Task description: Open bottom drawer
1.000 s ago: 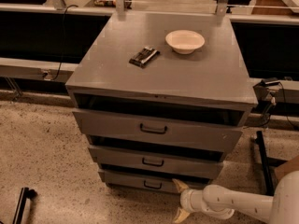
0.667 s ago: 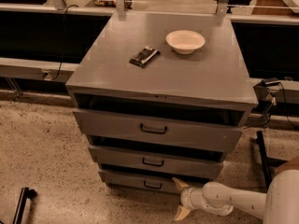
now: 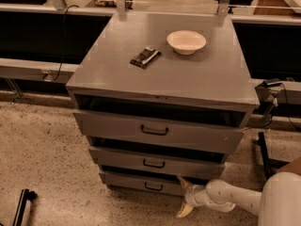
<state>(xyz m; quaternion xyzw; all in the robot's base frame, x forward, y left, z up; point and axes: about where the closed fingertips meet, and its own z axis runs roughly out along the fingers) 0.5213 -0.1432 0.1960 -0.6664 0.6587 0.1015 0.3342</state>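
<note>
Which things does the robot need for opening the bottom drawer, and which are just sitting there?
Needed: bottom drawer, its black handle, the hand, open, low beside the drawer front.
Just sitting: white bowl and dark packet on the cabinet top.

Claw (image 3: 183, 196) before the bottom drawer (image 3: 129, 180), right of its handle, bowl (image 3: 186, 41) on cabinet top (image 3: 197, 81)

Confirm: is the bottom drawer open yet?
Not visibly open: the bottom drawer shows only its front, no tray; slightly ajar, cannot tell. The gripper sits at its right end, fingers spread.
</note>
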